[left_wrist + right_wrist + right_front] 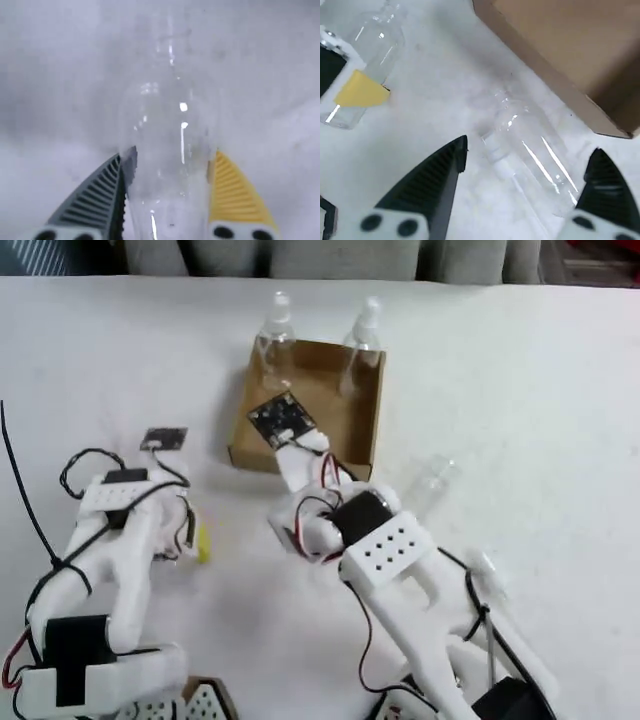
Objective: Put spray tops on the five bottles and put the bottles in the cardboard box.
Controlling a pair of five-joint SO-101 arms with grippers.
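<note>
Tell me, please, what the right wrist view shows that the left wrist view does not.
Only the right wrist view: the cardboard box, and the right gripper open over a lying bottle. Only the left wrist view: the left gripper gripping the held bottle from both sides. Both: that held bottle, the yellow finger against it, and the white table.
</note>
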